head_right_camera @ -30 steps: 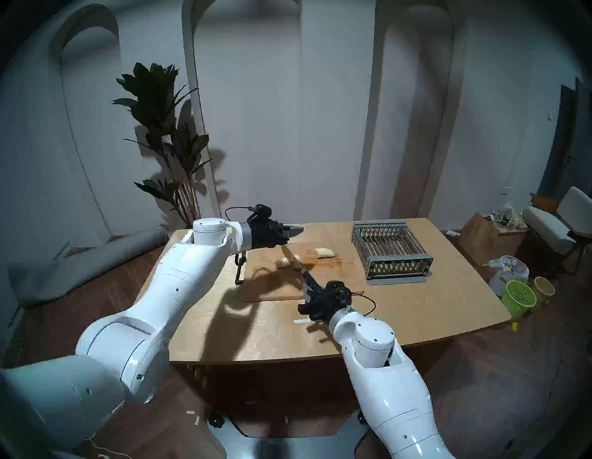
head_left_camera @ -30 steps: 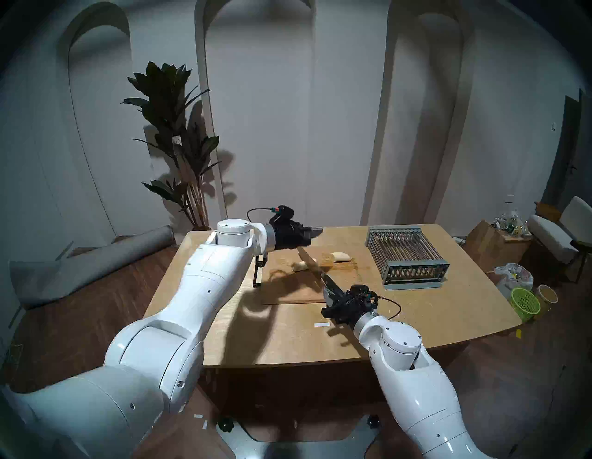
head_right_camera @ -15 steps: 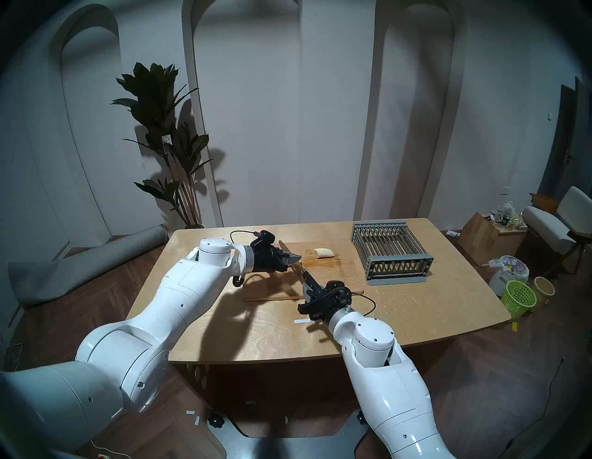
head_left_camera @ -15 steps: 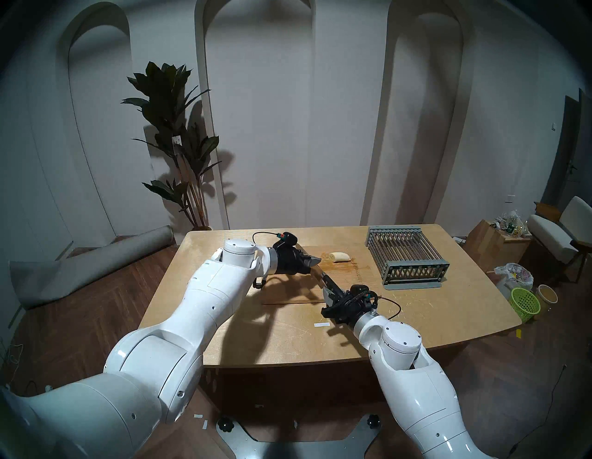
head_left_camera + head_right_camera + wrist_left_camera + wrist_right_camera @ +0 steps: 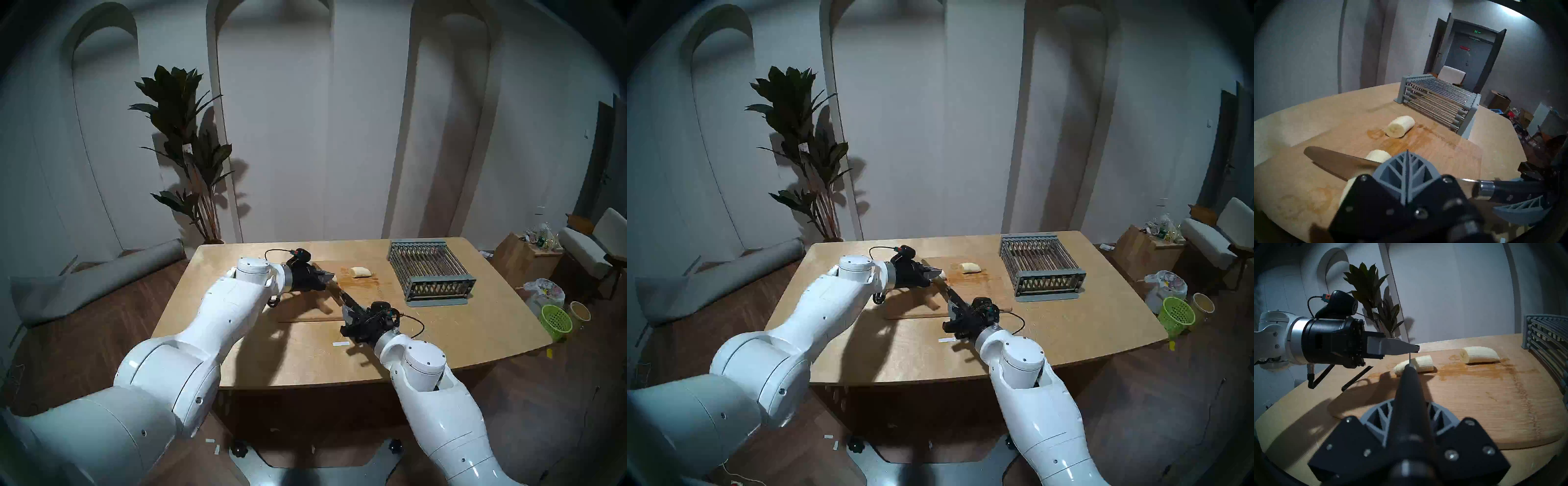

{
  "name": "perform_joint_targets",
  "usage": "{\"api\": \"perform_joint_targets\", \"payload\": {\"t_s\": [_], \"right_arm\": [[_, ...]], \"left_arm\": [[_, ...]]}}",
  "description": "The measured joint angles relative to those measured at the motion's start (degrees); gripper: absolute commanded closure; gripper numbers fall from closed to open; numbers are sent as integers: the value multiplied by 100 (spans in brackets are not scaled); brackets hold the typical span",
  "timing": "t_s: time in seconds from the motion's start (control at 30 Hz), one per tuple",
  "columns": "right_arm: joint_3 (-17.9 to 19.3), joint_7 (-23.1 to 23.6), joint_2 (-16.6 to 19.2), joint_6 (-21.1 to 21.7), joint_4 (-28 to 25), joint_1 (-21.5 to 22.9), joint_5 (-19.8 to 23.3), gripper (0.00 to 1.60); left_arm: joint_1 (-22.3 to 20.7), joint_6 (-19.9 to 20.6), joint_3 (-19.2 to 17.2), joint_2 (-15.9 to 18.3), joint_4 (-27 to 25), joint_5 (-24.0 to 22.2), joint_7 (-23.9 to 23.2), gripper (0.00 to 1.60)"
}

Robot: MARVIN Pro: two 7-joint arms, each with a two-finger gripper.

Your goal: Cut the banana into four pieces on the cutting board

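- The right gripper [image 5: 347,310], nearest the robot, has not shifted since a second ago; its grey ribbed fingers [image 5: 1438,414] are clamped on the smooth black handle of the knife [image 5: 1409,392].
- The knife's dull, dark blade [image 5: 1339,162] lies edge-down across the near banana piece [image 5: 1421,363], as it did before.
- The left gripper [image 5: 1414,348] has come down: a second ago it hung level above the far edge of the table, now it sits low just over the near banana piece, hiding that piece in the head views. Its wedge-shaped grey fingers are pressed together, holding nothing.
- Whether its tip touches the banana cannot be told.
- The board [image 5: 366,302] is flat light-brown wood with rounded corners and a rough brown stain between the two pieces.
- The banana is on that board in two visible parts: the near piece under the blade, pale cream and matte, and a stubby chunk [image 5: 360,271] farther right with a flat, round cut face; the chunk lies where it lay earlier.
- Beyond the board, a grey rack [image 5: 429,271] of thin metal rods stands on the pale table [image 5: 305,356], unchanged.
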Motion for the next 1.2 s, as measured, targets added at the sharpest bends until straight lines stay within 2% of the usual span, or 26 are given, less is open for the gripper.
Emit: {"api": "perform_joint_targets", "payload": {"t_s": [0.83, 1.03, 1.2], "right_arm": [[48, -141, 130, 211, -100, -22, 29, 160], [44, -142, 149, 231, -99, -15, 50, 160], [65, -152, 178, 235, -97, 1, 72, 160]], "left_arm": [[-397, -198, -215, -299, 1070, -113, 58, 160], [-498, 214, -540, -388, 1387, -520, 139, 160], [-566, 615, -985, -426, 1610, -1060, 517, 160]]}}
